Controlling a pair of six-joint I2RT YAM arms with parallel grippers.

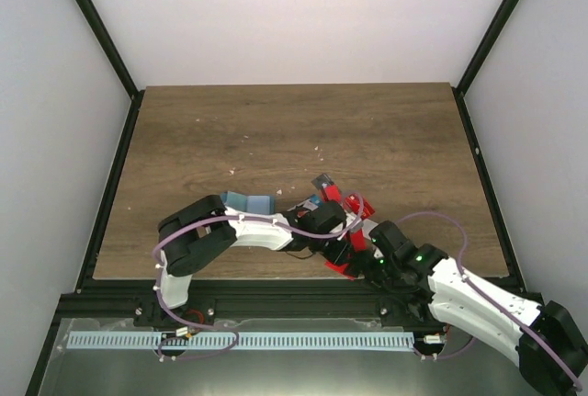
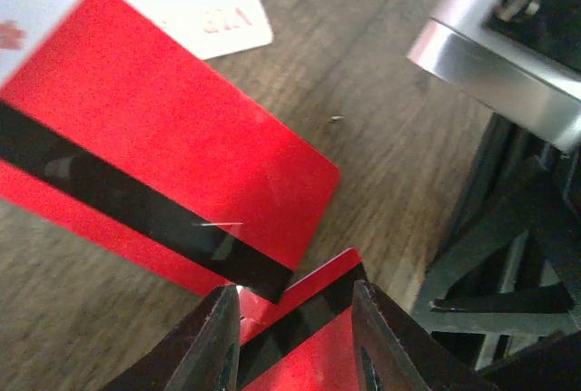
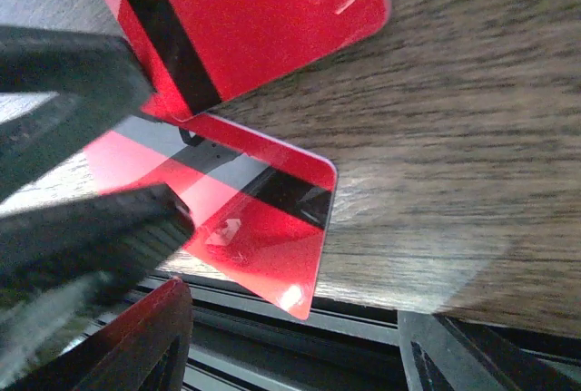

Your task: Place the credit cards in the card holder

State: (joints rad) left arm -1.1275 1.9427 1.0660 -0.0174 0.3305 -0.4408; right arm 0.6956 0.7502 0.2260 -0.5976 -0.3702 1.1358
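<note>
Left gripper (image 2: 292, 296) jaws narrowly flank a red credit card (image 2: 318, 341); hold indeterminate. Its long axis slants toward upper right. Right gripper (image 3: 290, 309) open, empty.

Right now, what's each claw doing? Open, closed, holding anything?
Left claw: fingers astride a red card; whether they clamp it cannot be told.
Right claw: open, holding nothing.

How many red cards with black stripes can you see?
2. One red card is beside the white card in the left wrist view. The other red card sits lower, between the fingertips of the left gripper. More may be hidden.
</note>
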